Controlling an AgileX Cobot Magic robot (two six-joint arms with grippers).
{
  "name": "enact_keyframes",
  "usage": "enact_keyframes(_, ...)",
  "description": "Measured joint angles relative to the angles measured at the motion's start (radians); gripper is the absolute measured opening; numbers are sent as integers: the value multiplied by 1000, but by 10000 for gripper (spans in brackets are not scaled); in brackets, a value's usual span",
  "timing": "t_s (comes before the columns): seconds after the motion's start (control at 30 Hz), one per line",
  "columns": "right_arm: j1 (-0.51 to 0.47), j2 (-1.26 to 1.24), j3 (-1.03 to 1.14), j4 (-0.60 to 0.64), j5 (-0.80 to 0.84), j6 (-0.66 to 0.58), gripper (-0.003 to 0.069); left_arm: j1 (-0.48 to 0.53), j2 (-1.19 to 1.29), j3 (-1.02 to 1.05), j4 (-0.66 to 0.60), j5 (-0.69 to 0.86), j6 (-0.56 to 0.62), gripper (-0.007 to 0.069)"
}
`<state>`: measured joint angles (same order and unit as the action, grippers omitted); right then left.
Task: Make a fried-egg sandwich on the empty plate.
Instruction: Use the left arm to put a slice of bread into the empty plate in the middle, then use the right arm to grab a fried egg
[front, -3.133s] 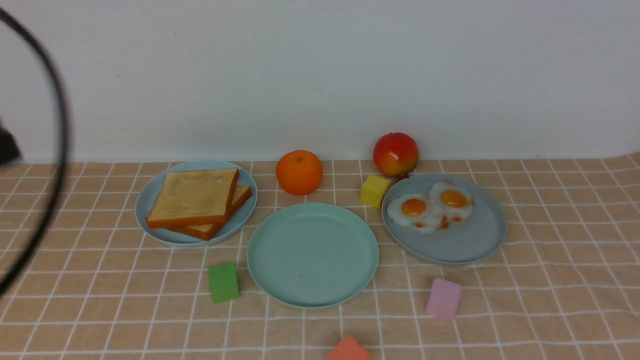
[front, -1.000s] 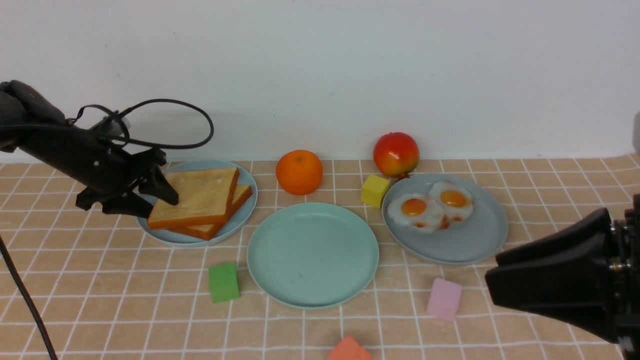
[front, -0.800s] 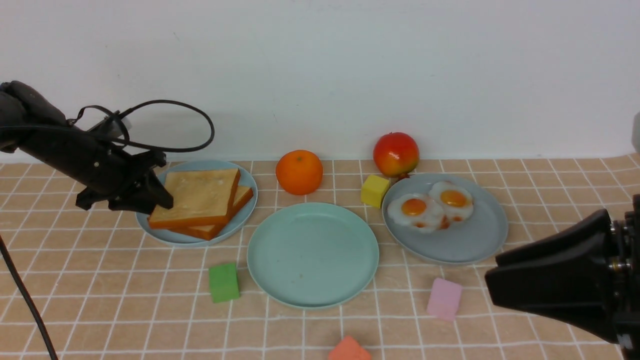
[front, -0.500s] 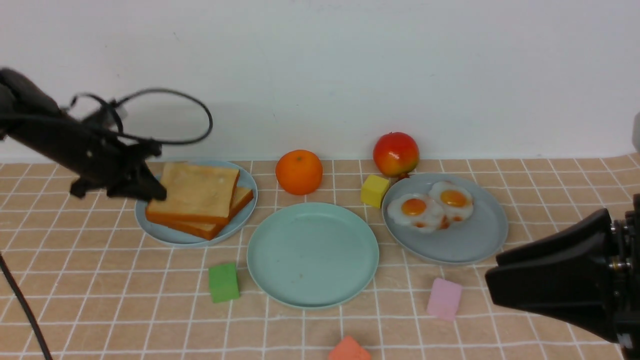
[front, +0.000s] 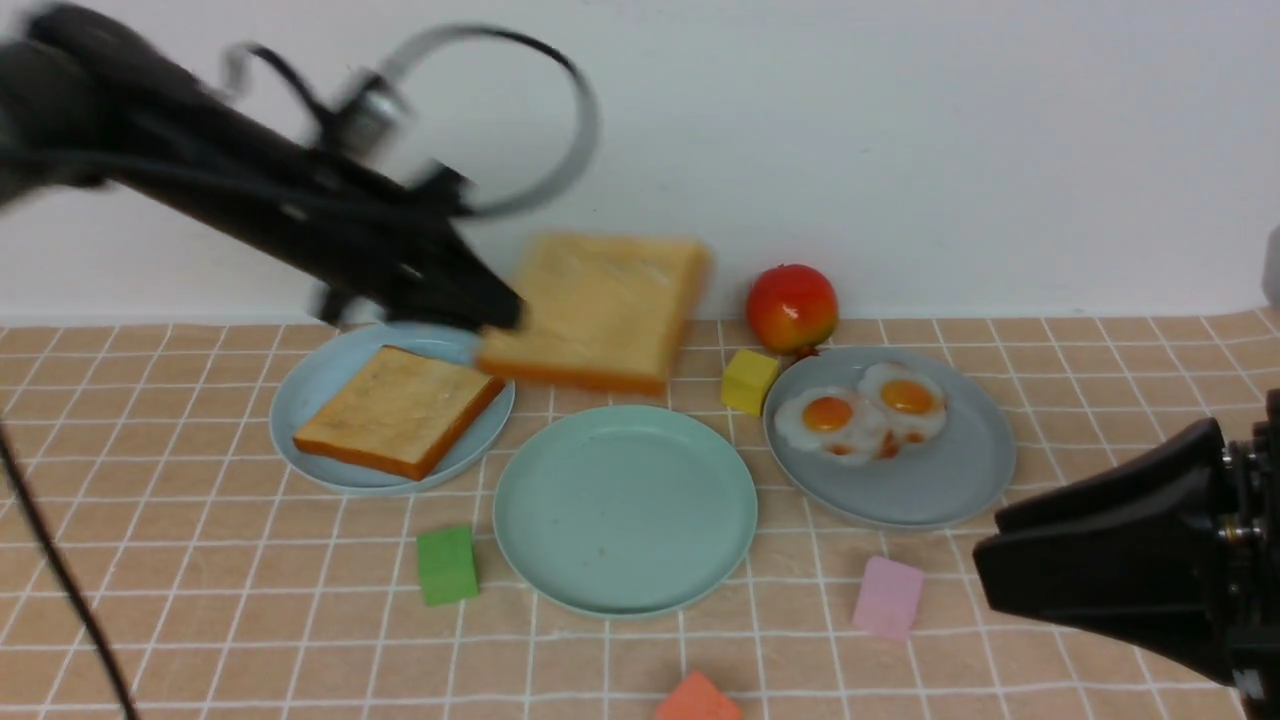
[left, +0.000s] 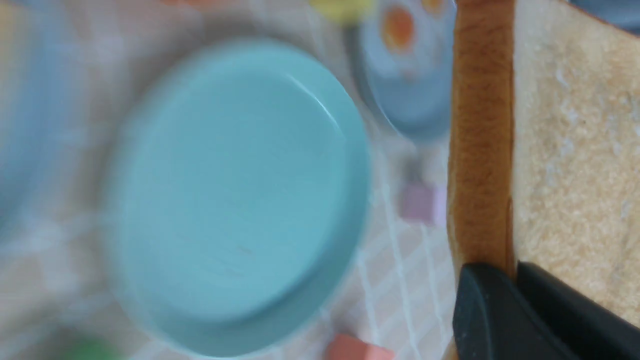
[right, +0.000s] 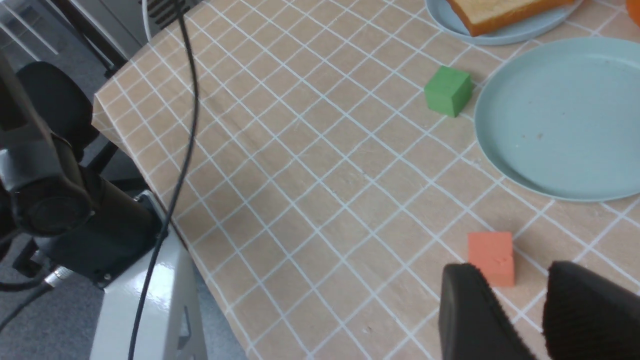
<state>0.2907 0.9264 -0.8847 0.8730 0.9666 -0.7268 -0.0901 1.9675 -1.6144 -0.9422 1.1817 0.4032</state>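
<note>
One toast slice (front: 600, 305) in left end effector (front: 505, 310)

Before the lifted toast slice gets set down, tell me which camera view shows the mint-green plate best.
The front view: it shows the mint-green plate whole, sharp and uncovered. The left wrist view shows it too, but blurred. The right wrist view is sharp, yet the picture's edge cuts the plate off.
</note>
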Motion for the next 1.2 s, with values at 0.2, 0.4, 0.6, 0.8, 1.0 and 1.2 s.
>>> enact_keyframes(0.2, 0, 0, 0, -48, 0, 0, 241, -70, 0, 185, -13, -160, -13, 12)
enact_keyframes(0.4, 0, 0, 0, -59, 1, -1, 241, -71, 0, 299, -13, -354, -33, 12)
enact_keyframes(0.6, 0, 0, 0, -59, 1, -1, 241, -71, 23, 321, -21, -429, -39, 15)
enact_keyframes(0.8, 0, 0, 0, -61, -7, -1, 241, -72, 46, 321, -20, -412, -43, 83)
enact_keyframes(1.0, 0, 0, 0, -61, -15, 0, 241, -72, 29, 321, -19, -401, -43, 301)
enact_keyframes(1.2, 0, 0, 0, -61, -15, 0, 241, -68, -41, 310, -2, -352, -43, 488)
